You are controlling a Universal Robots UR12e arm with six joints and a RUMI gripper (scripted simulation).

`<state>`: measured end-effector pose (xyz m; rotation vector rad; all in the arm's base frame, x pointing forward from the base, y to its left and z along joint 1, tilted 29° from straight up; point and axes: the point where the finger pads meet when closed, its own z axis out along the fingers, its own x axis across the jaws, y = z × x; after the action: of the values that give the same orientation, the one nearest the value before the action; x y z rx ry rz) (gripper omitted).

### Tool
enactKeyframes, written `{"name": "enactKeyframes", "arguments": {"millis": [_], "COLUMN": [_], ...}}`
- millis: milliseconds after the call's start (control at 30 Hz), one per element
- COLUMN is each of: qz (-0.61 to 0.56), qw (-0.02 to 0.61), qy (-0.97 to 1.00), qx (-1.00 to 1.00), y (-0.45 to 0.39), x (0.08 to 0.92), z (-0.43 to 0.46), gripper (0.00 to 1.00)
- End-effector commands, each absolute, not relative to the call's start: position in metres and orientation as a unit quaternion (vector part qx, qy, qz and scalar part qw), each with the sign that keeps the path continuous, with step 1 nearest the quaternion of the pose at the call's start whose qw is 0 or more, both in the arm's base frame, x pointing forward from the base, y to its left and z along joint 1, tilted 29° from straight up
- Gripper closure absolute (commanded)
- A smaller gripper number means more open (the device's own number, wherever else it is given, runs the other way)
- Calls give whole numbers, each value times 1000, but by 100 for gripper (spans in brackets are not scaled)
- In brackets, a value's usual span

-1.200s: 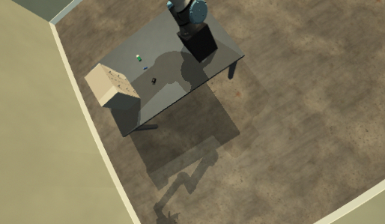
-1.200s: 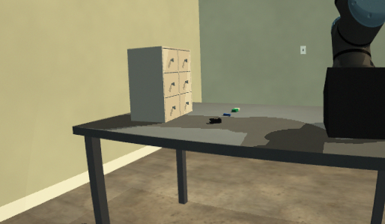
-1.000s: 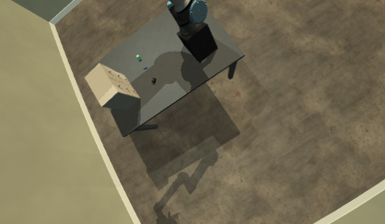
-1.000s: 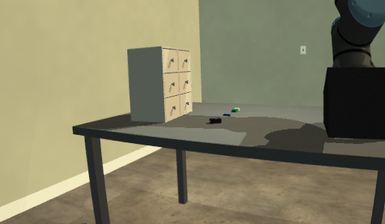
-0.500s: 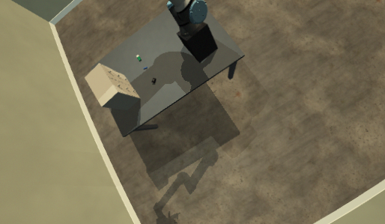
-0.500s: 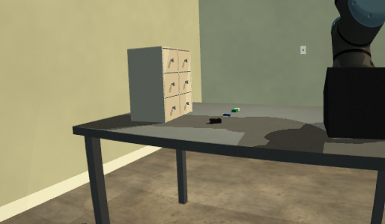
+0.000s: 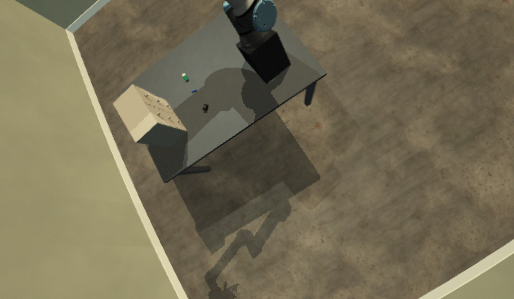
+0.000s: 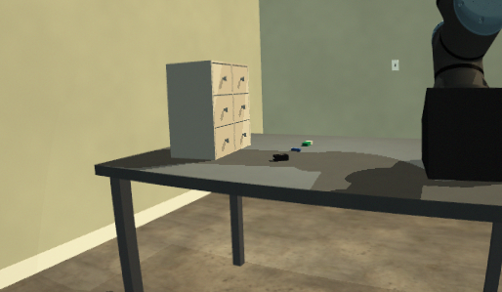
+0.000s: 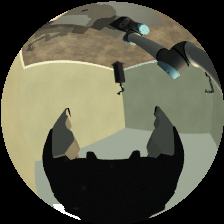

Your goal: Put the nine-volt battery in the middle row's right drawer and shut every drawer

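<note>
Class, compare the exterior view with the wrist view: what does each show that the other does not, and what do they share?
Only exterior: the chest, its six closed drawers facing the table's small items.

Only wrist: the gripper's two fingers, spread apart.

Both: parts of the arm and the walls.

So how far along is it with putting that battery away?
Nothing looks done: the chest is upright, its drawers shut. The gripper is open, holding nothing. Left to do: open the right middle drawer, drop the battery in, shut it. Three items lie out, too small to identify.
</note>
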<state>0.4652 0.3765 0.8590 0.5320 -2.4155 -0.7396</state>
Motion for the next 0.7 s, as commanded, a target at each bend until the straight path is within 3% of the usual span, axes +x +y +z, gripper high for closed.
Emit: {"name": "enactKeyframes", "arguments": {"millis": [0,667], "qz": [-262,-132], "qw": [276,261], "qy": [-906,-956], "qx": [185,35], "y": [370,303], "x": [472,539], "z": [849,743], "gripper": [0,0]}}
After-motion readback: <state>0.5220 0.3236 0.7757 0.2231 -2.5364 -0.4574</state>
